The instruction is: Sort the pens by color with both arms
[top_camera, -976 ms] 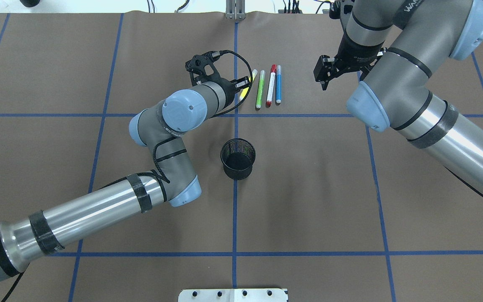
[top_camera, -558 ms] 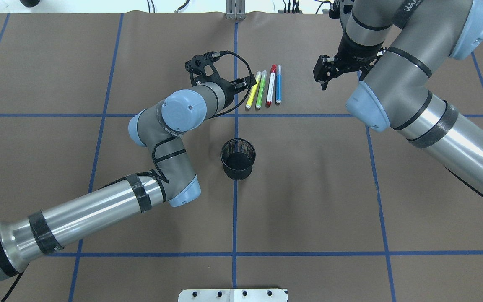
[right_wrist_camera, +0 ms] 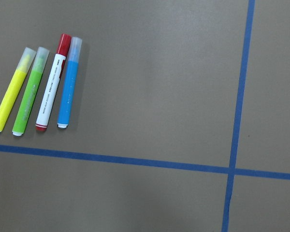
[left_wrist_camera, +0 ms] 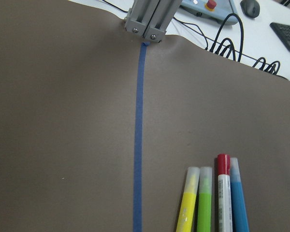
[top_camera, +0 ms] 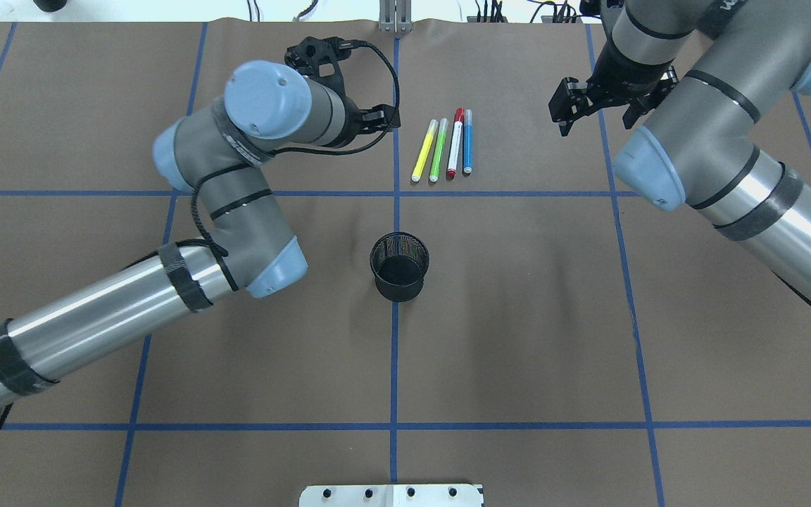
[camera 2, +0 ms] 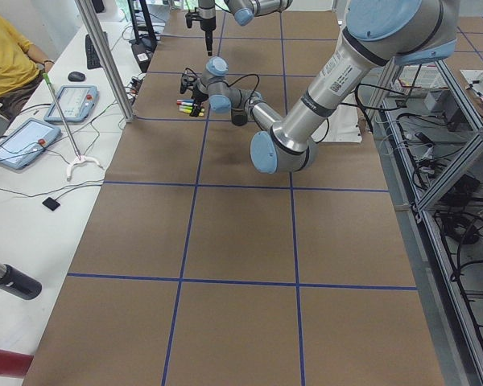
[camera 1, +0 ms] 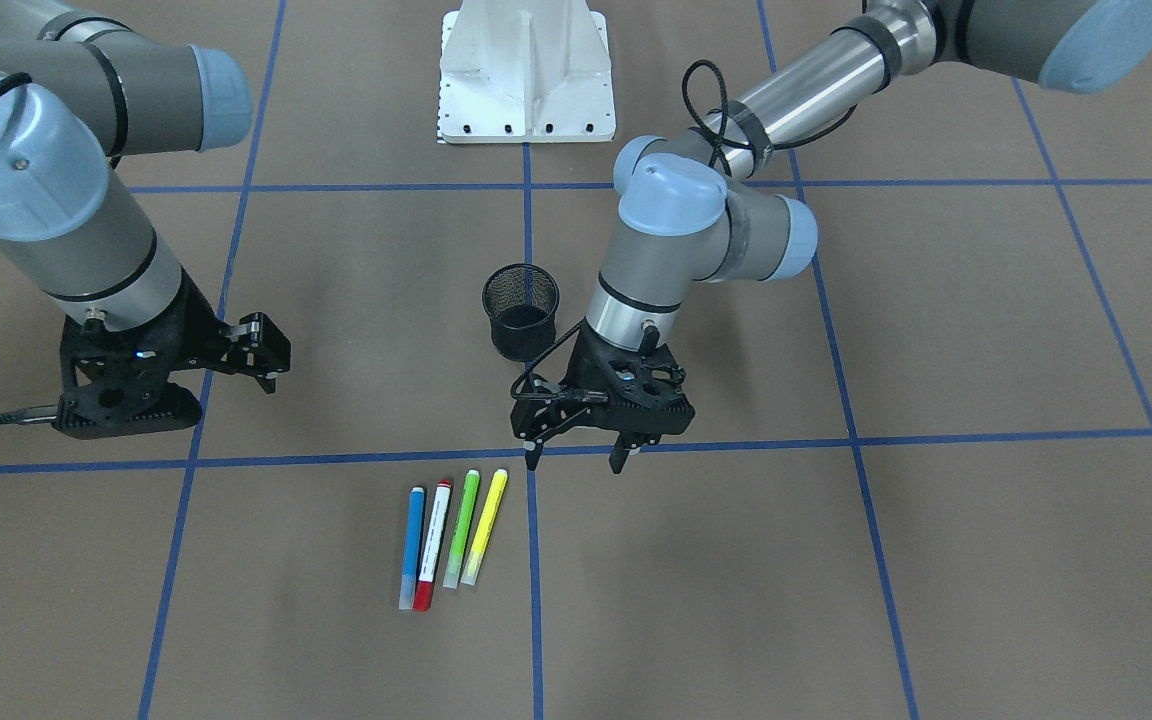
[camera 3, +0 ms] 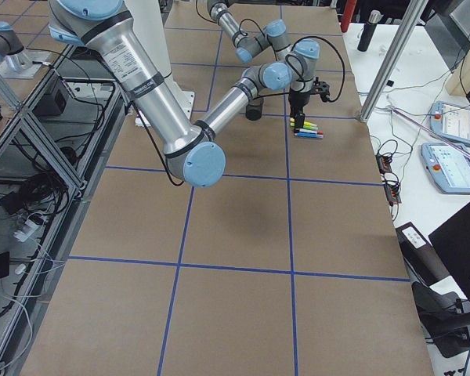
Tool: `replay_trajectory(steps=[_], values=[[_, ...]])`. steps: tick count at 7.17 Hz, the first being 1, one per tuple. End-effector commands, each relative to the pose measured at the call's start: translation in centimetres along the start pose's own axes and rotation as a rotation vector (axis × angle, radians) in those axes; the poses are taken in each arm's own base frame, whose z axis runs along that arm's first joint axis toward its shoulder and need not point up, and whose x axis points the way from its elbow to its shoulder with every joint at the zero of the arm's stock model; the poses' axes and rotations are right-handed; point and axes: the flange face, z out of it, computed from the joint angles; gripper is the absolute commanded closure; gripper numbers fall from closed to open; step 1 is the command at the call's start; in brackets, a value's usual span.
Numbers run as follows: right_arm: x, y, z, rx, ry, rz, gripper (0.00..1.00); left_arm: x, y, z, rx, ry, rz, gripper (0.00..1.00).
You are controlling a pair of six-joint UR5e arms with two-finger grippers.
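Brown mat (top_camera: 518, 317): pens (top_camera: 442, 145) between left gripper (camera 1: 576, 463), right gripper (camera 1: 261, 358)

The table (top_camera: 518, 317) wears brown paper, marked into squares by blue tape lines (top_camera: 394, 366). A black mesh cup (top_camera: 399, 266) stands upright on the centre line. Between 12 and 1 o'clock of it, well apart, four pens lie flat, close together. Read from 9 towards 3 o'clock, they are the yellow pen (top_camera: 424, 150), green pen (top_camera: 438, 149), red-capped white pen (top_camera: 455, 144) and blue pen (top_camera: 467, 141). At the cup's 6 o'clock, by the edge, sits a white base plate (top_camera: 391, 495).
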Motion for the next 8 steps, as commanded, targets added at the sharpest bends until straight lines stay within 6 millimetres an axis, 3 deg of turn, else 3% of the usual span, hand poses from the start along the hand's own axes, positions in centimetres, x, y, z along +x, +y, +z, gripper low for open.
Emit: replay_trajectory(steps=[1,2,3,4,6,8], values=[[8.0,1.5,-1.1,0.03,0.02,-0.058,0.0,-6.7,-4.7,-10.0,-0.161,-0.16,0.194,0.0],[12.4,2.0,-1.0,0.024,0.047,-0.088,0.0,-10.6,-6.5,-13.7,-0.211,-0.202,0.271,0.0],[17.5,2.5,-1.2,0.015,0.072,-0.136,0.0,-16.6,-8.6,-16.9,-0.255,-0.206,0.327,0.0],[23.1,3.6,-1.6,-0.002,0.075,-0.172,0.0,-23.9,-10.4,-19.2,-0.287,-0.211,0.373,0.0],[35.1,7.7,-2.4,-0.035,0.053,-0.225,0.0,-38.2,-13.2,-23.9,-0.343,-0.22,0.446,0.0],[44.1,12.5,-2.4,-0.059,0.056,-0.221,0.0,-49.5,-13.5,-26.3,-0.407,-0.254,0.435,0.0]])
